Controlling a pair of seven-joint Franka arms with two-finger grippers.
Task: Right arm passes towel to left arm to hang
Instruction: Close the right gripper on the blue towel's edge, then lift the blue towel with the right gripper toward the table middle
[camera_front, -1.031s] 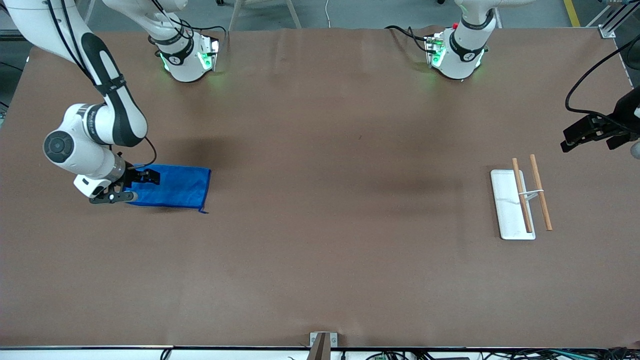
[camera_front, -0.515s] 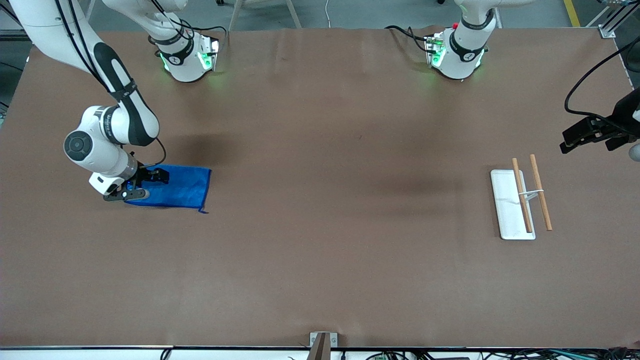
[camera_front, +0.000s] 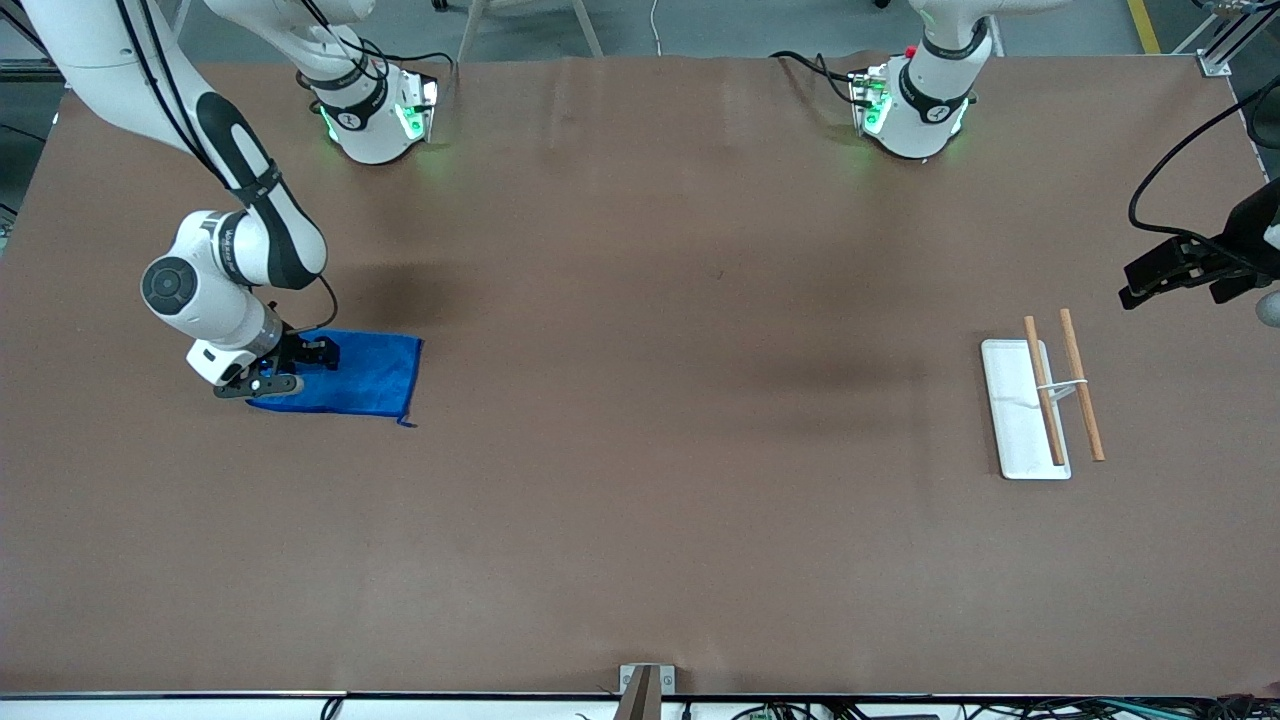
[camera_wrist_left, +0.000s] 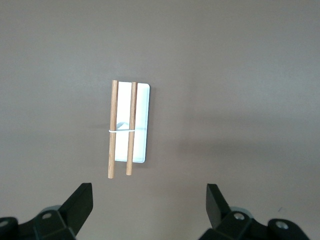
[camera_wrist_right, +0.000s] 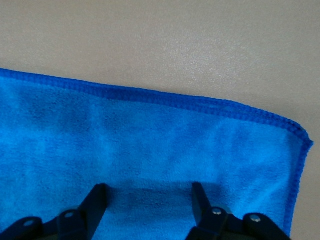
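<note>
The blue towel (camera_front: 362, 376) lies flat on the brown table at the right arm's end. My right gripper (camera_front: 288, 367) is down on the towel's end that lies farthest from the left arm. It stands open, both fingertips (camera_wrist_right: 98, 194) resting on the cloth (camera_wrist_right: 150, 130) with flat fabric between them, nothing lifted. The towel's hemmed edge and one corner show in the right wrist view. My left gripper (camera_front: 1170, 275) hangs open in the air by the left arm's end of the table, above and beside the rack; the left wrist view shows it (camera_wrist_left: 149, 196) with nothing between its fingers.
A white base plate (camera_front: 1012, 420) carrying two wooden rods (camera_front: 1082, 398) tied by a white band sits near the left arm's end; it also shows in the left wrist view as the rack (camera_wrist_left: 141, 125). A small metal bracket (camera_front: 645, 680) sits at the table's near edge.
The right gripper has shifted further onto the towel, toward the left arm's end, and its fingers have drawn a little closer together. The left arm has barely moved.
</note>
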